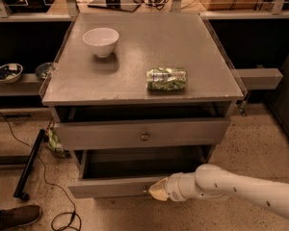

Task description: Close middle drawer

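Observation:
The middle drawer point(106, 187) is a grey wooden box with a low flat front strip. It stands pulled out from the grey cabinet, with its dark inside showing. My gripper point(156, 190) is at the centre of that front strip, against it or very close. It comes in from the lower right on a white arm point(231, 186). The drawer's brass knob is visible just left of the gripper tip. Above it, the drawer with the taller front panel point(142, 134) and its own knob stands slightly out.
On the cabinet top point(135, 57) are a white bowl point(101, 41) and a green snack bag point(167, 79). A black pole point(31, 162) and cables lie on the floor at left. A shoe point(17, 216) is at the bottom left. Shelves with bowls stand at far left.

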